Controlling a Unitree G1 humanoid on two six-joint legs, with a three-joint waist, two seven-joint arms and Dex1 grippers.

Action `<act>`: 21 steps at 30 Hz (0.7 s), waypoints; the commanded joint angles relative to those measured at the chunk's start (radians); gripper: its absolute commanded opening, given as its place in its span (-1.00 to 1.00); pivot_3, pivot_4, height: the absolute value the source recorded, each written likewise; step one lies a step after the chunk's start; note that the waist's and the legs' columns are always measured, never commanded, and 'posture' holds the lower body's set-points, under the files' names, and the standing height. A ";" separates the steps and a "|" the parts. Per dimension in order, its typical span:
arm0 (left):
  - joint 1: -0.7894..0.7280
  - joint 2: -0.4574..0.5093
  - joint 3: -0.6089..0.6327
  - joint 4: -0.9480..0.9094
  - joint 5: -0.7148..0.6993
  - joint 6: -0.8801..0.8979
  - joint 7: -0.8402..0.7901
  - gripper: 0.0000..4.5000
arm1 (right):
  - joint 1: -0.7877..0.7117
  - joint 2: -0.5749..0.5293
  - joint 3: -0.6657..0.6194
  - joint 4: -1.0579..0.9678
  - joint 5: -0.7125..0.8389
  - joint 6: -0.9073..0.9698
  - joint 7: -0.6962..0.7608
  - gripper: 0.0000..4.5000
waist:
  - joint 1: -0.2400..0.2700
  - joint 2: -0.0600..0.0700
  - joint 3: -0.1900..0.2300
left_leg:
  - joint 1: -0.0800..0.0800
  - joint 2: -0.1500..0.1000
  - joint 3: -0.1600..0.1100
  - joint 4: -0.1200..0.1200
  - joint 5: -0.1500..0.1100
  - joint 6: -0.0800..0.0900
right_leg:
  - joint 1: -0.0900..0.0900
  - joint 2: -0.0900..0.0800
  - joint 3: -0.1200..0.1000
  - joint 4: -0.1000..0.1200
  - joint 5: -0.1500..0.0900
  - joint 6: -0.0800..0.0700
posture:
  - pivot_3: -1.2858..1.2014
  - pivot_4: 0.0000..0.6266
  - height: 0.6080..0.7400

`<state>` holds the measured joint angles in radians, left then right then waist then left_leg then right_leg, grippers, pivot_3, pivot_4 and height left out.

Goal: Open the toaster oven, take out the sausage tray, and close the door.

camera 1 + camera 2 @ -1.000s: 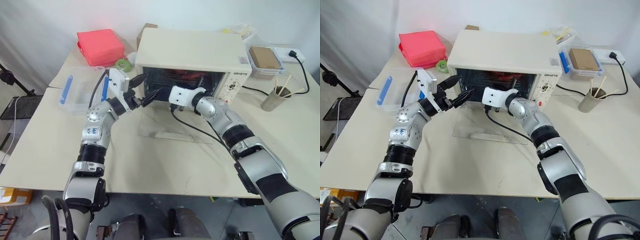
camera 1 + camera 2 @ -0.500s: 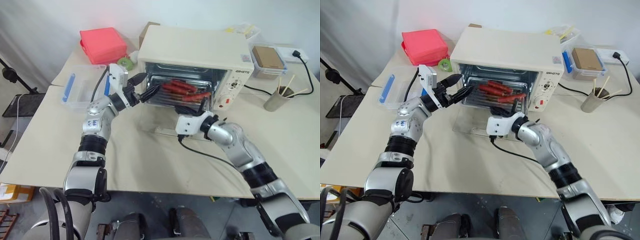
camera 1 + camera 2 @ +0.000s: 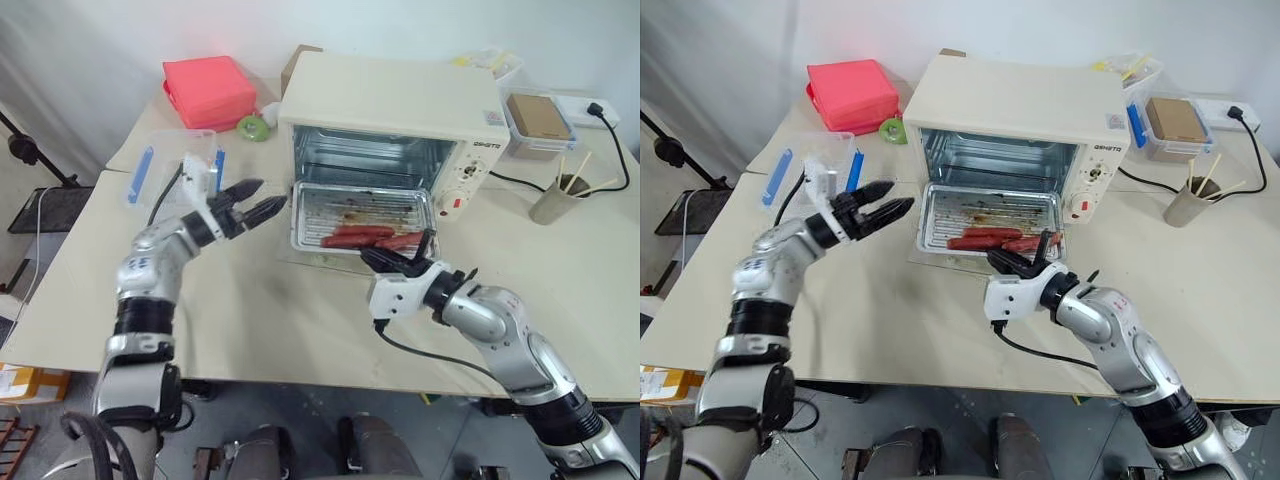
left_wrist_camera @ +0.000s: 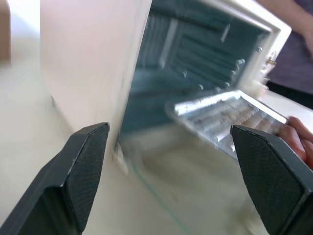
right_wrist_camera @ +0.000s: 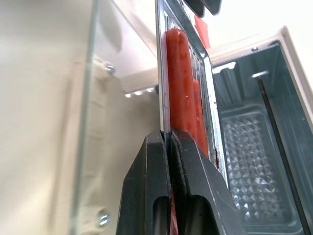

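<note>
The cream toaster oven (image 3: pixel 395 105) stands at the back of the table with its cavity open. Its glass door (image 3: pixel 318 260) lies folded down flat in front. The silver sausage tray (image 3: pixel 355 212) is drawn out over the door, with red-brown sausages (image 3: pixel 368 236) near its front edge. My right gripper (image 3: pixel 396 262) is shut on the tray's front rim (image 5: pixel 161 73), right beside a sausage (image 5: pixel 178 83). To the left of the tray hangs my left gripper (image 3: pixel 255 203), open and holding nothing; between its fingers (image 4: pixel 83 161) the tray (image 4: pixel 225 117) shows apart from them.
A clear plastic box with blue clips (image 3: pixel 165 165) sits left of the oven, a red box (image 3: pixel 205 90) and a green tape roll (image 3: pixel 247 127) behind it. Right of the oven are a lidded container (image 3: pixel 535 118), a cup of sticks (image 3: pixel 553 198) and a black cable (image 3: pixel 515 182).
My right gripper has drawn back from the oven with the tray, which now sits out over the door. My left gripper has moved left and down, away from the oven's front.
</note>
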<state>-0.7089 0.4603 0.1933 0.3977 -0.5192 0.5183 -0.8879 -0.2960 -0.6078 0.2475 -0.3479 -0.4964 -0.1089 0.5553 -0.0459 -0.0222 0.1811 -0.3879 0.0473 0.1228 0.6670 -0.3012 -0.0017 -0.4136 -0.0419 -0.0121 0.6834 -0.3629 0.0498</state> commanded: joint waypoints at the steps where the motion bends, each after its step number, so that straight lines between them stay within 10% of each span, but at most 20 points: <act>1: 0.026 0.056 0.052 -0.145 -0.178 0.322 -0.007 0.88 | 0.006 -0.028 -0.035 -0.085 0.045 -0.029 0.035 -0.99 | 0.002 -0.001 0.000 | 0.000 0.000 -0.001 0.000 0.000 0.000 | 0.000 0.000 0.000 0.000 0.000 0.000 | 0.03 -0.52 1.00; 6: 0.013 0.090 0.128 -0.172 -0.327 0.757 0.124 0.88 | -0.013 -0.071 -0.028 -0.058 0.076 -0.097 0.079 -0.99 | 0.011 -0.001 0.000 | 0.001 -0.001 -0.002 0.002 0.000 0.000 | 0.003 0.000 0.000 -0.001 0.000 0.000 | 0.03 -0.52 1.00; 16: -0.031 -0.083 0.332 -0.182 -0.440 1.011 0.373 0.88 | -0.109 -0.049 0.025 0.034 0.104 -0.185 0.120 -0.99 | 0.016 -0.001 0.000 | 0.001 -0.001 -0.002 0.003 0.000 0.000 | 0.003 0.000 -0.001 -0.001 0.000 0.000 | 0.03 -0.52 1.00; 21: -0.020 -0.196 0.428 -0.215 -0.449 1.077 0.501 0.36 | -0.120 -0.040 0.036 0.051 0.136 -0.213 0.144 -1.00 | 0.016 -0.001 0.001 | 0.001 -0.001 -0.002 0.004 0.000 0.000 | 0.003 0.000 -0.001 0.000 0.000 0.000 | 0.03 -0.52 1.00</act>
<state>-0.7235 0.2691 0.5718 0.2352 -0.9312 1.5701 -0.4114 -0.4018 -0.6529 0.3066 -0.2731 -0.3849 -0.3067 0.7075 -0.0300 -0.0237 0.1817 -0.3870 0.0466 0.1210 0.6712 -0.3014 -0.0015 -0.4111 -0.0422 -0.0127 0.6832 -0.3629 0.0498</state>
